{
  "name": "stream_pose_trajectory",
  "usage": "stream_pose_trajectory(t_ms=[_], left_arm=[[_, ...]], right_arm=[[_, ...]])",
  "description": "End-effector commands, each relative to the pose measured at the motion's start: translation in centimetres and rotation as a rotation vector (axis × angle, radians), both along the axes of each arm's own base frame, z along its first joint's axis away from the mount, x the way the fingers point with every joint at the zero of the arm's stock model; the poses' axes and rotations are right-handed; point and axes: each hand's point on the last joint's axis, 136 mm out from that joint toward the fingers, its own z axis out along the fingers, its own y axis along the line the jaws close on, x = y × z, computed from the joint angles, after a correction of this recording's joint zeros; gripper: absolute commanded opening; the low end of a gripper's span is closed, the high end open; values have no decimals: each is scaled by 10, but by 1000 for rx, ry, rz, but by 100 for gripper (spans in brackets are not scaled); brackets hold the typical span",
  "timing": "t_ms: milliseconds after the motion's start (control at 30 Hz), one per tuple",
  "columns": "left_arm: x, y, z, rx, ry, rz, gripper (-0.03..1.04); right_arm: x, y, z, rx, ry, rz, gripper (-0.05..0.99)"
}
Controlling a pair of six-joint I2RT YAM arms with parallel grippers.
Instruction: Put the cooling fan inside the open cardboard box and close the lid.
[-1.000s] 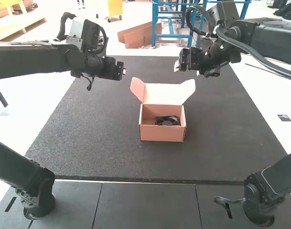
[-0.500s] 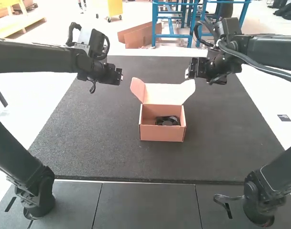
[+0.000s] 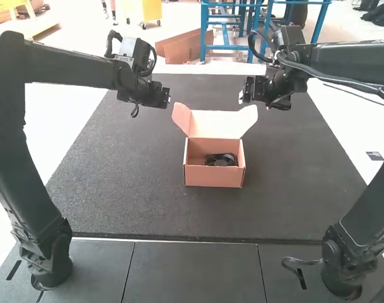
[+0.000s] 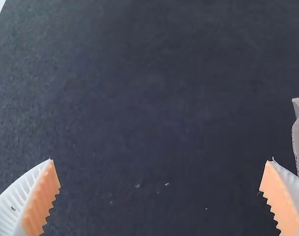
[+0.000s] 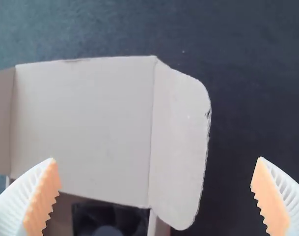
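Sitting inside your cardboard box (image 3: pixel 214 170) is the cooling fan (image 3: pixel 219 160), apparently lying flat, though it's dark in there. The lid (image 3: pixel 214 121) stands upright at the box's far side, flaps spread. Your left gripper (image 3: pixel 163 98) hovers beside the lid's left flap and your right gripper (image 3: pixel 245 93) over its right flap; both are spread wide and hold nothing.

The cardboard box (image 3: pixel 214 172) opening is unobstructed from above. Its upright lid (image 3: pixel 214 122) blocks approach from the far side. Open black mat (image 3: pixel 116 177) surrounds the box.
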Motion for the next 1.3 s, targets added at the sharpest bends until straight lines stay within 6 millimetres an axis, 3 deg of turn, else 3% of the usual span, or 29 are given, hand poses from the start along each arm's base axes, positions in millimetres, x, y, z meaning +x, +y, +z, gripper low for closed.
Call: stream_pose_trajectory(t_ms=[0,333,667,933,1200,1267], left_arm=[[9,0,11,-3,-24,14,96],[8,-1,4,6,8,4,96],[-6,-45,-1,-122,65,-171,97],[-9,-55,2,-164,76,-205,97],[-9,-56,2,-167,77,-205,97],[-10,-56,1,-167,79,-206,97]], right_arm=[[9,0,11,36,-7,-12,89],[12,-10,8,41,24,-44,89],[0,-4,-4,89,120,-13,88],[5,-2,-8,113,145,-24,88],[16,2,-12,135,132,-42,80],[18,3,-12,137,124,-42,71]])
